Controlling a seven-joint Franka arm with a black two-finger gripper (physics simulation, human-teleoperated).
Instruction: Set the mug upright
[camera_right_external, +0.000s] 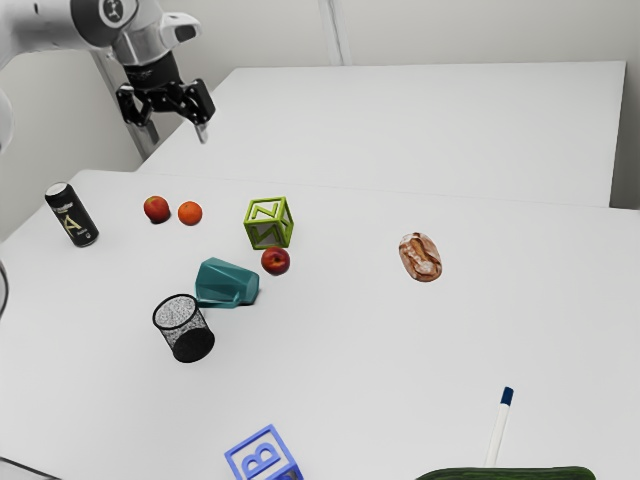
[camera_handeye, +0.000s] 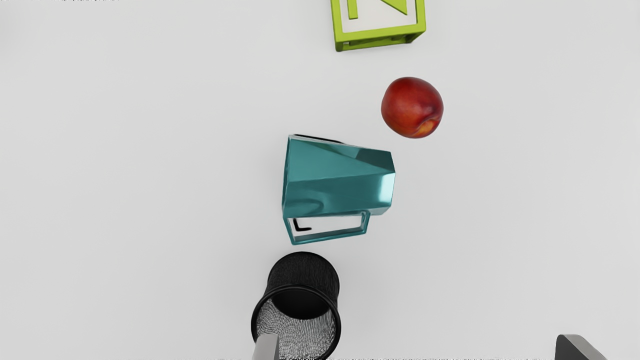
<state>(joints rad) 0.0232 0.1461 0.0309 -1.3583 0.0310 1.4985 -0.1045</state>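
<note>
The gripper (camera_right_external: 172, 125) hangs high above the table's far left part in the exterior view, well away from the mug. A teal faceted mug (camera_right_external: 225, 283) lies on its side on the table. In the wrist view the mug (camera_handeye: 340, 177) has its handle lying toward the black mesh cup, and its narrower end points toward the red fruit. The gripper (camera_handeye: 417, 347) is open there, its two fingertips wide apart with nothing held between them.
A black mesh cup (camera_right_external: 185, 330) stands close beside the mug's handle. Near the mug are a red fruit (camera_right_external: 276, 261) and a green block (camera_right_external: 268, 223). Farther off are a black can (camera_right_external: 72, 215), two round fruits, a bread roll (camera_right_external: 420, 257), a blue block (camera_right_external: 263, 456), a marker and a cucumber.
</note>
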